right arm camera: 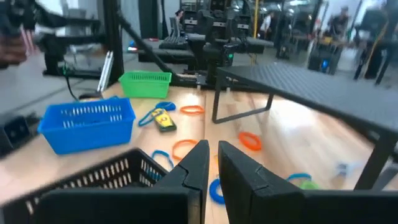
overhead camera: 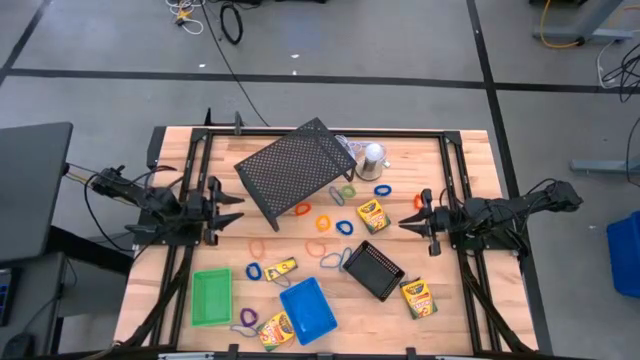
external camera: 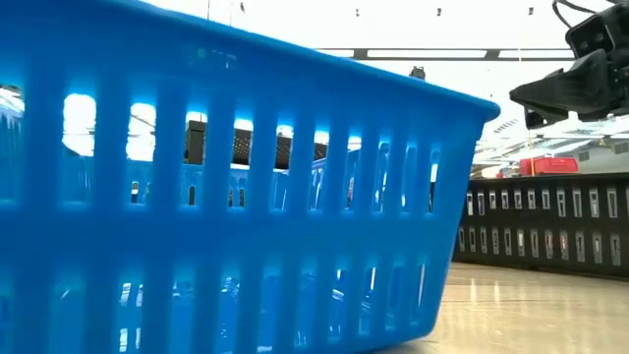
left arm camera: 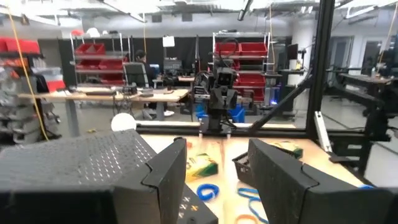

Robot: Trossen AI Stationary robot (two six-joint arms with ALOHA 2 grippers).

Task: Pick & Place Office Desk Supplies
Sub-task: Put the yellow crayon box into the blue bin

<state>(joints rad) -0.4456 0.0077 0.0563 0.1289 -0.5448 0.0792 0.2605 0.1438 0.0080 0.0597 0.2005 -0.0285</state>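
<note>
My left gripper (overhead camera: 238, 209) hovers at the table's left edge, fingers (left arm camera: 163, 174) parted w/ nothing between them. My right gripper (overhead camera: 405, 222) hangs at the right side, fingers (right arm camera: 193, 167) nearly closed, only a narrow slit, empty. Small blue slotted plastic tray (overhead camera: 307, 309) sits front-centre, small green plastic tray (overhead camera: 211, 297) to its left, small black mesh tray (overhead camera: 373, 270) to its right. Yellow-green crayon boxes (overhead camera: 372, 215) and thin coloured elastic loops (overhead camera: 325, 222) lie scattered mid-table, by the large black mesh rack (overhead camera: 295, 169).

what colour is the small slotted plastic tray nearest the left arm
Green; the small slotted plastic tray shows best in the high view.
</note>
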